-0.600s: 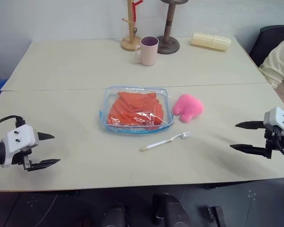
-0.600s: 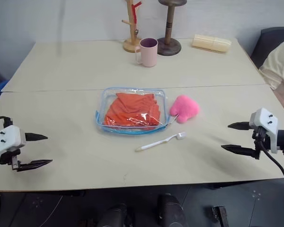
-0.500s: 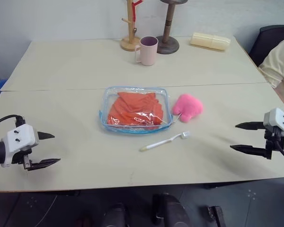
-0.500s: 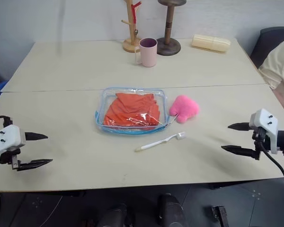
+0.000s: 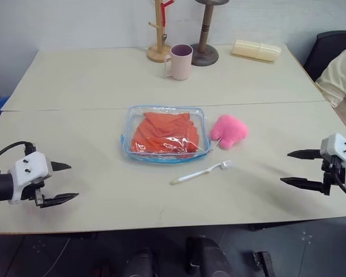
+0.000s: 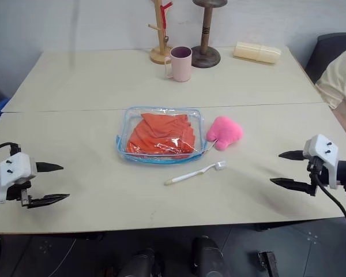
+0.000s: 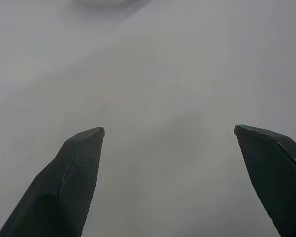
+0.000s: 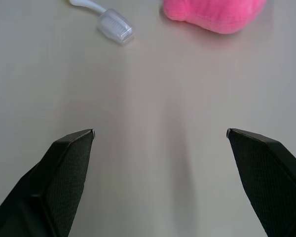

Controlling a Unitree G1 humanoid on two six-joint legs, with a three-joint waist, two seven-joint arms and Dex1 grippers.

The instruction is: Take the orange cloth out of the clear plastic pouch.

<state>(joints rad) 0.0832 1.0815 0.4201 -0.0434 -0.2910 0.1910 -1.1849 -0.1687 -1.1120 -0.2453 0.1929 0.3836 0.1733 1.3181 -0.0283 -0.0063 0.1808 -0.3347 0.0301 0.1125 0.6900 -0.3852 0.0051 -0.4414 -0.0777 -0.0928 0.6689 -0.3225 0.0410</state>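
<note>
— Looking from here, what's hard to make out?

— The top of the wooden mug rack (image 5: 160, 32) and of the dark stand (image 5: 205, 34) beside it run off past the edge. A person's pale sleeve (image 5: 341, 75) shows at the far right, cut off, with a dark chair (image 5: 328, 49) behind it. Whether the zipper is open or closed, I cannot tell.

— And the cloth?

— The orange cloth (image 5: 164, 134) lies folded inside the clear pouch (image 5: 166, 134), which rests flat in the middle of the table (image 5: 92, 81). The pouch's long side runs left to right across the table; its blue edging goes all the way round.

— What's near it?

— A pink plush (image 5: 229, 131) just beside its right end, a white toothbrush (image 5: 200, 172) in front, lying slantwise with the bristles toward the plush. A pink mug (image 5: 180, 62) and a pale case (image 5: 256, 51) sit at the far edge.

— The grippers?

— The left gripper (image 5: 64, 182) hangs over the near left corner, fingers spread wide, holding nothing. The right gripper (image 5: 293, 167) does likewise on the near right, both well apart from the pouch and pointing inward.
</note>
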